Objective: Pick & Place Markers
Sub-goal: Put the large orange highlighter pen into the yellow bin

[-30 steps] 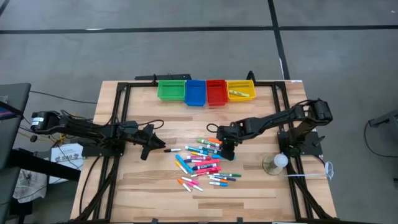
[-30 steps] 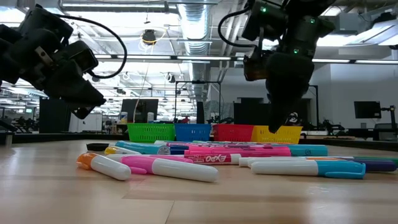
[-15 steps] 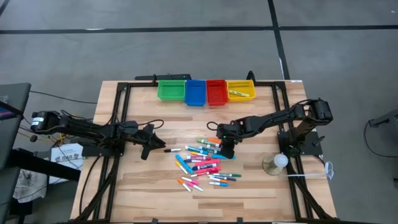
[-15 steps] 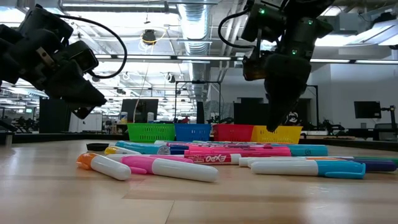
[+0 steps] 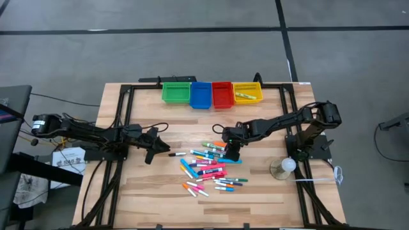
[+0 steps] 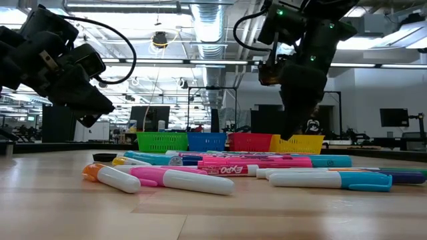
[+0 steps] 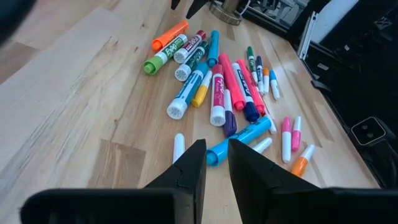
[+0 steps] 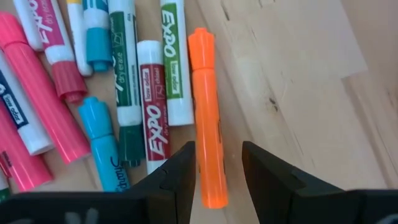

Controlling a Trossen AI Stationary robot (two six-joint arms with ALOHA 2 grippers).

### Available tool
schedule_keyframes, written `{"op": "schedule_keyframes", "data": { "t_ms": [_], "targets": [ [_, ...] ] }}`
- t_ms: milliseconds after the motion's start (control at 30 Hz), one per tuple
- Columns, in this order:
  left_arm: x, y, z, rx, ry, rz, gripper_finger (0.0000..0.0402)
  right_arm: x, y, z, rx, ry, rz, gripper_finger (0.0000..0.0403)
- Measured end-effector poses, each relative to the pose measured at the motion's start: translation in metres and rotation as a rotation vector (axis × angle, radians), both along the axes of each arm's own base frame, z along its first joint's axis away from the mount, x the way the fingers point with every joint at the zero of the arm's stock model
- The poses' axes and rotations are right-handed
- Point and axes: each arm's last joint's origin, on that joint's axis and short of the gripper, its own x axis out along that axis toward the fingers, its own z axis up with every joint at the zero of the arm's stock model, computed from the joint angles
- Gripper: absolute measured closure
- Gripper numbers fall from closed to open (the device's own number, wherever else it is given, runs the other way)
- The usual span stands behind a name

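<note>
The markers lie in a loose heap on the wooden table, in pink, blue, green, orange and white. My right gripper hangs open over the heap's far right part, pointing steeply down. In the right wrist view an orange marker lies flat on the wood below the gap between the fingers. The low view shows the fingertips clear above the markers. My left gripper waits left of the heap, above the table, with a narrow gap between its fingers.
Four small bins stand in a row at the far edge: green, blue, red and yellow, the yellow one with something in it. A clear round thing stands by the right arm's base.
</note>
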Motion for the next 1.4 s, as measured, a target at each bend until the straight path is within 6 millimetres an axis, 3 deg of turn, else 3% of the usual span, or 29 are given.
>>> {"op": "schedule_keyframes", "data": {
  "t_ms": [1067,1400],
  "targets": [
    [0.0,0.0,0.0,-0.004,0.0,0.002,0.0335,-0.023,0.0,-0.041,0.006,-0.03,-0.006,0.0282],
    [0.0,0.0,0.0,-0.004,0.0,0.002,0.0335,-0.023,0.0,-0.041,0.006,-0.039,-0.006,0.0282]
  ]
}}
